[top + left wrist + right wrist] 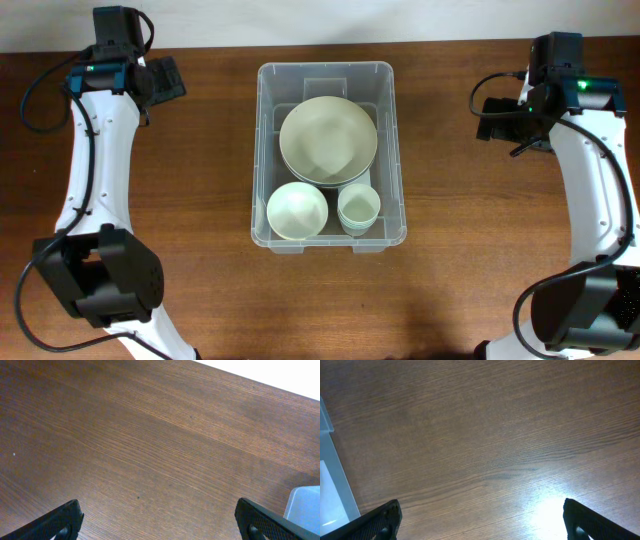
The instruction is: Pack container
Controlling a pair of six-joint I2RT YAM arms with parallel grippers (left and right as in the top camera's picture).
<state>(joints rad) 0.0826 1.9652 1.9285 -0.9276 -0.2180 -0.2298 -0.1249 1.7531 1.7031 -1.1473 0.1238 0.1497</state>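
Overhead: grey rectangular container (325, 68) holds pale dishes (328, 140).

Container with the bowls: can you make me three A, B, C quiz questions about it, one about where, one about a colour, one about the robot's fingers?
1. Where is the big bowl compared to the container? A beside it, B inside it, C under it.
2. What colour is the table? A white, B blue, C brown.
3. How are the left fingers and right fingers? A open, B shut on a bowl, C shut on a cup.
Answers: 1 B, its grey walls surround it; 2 C, brown wood grain shows; 3 A, each pair stands wide apart over bare wood.
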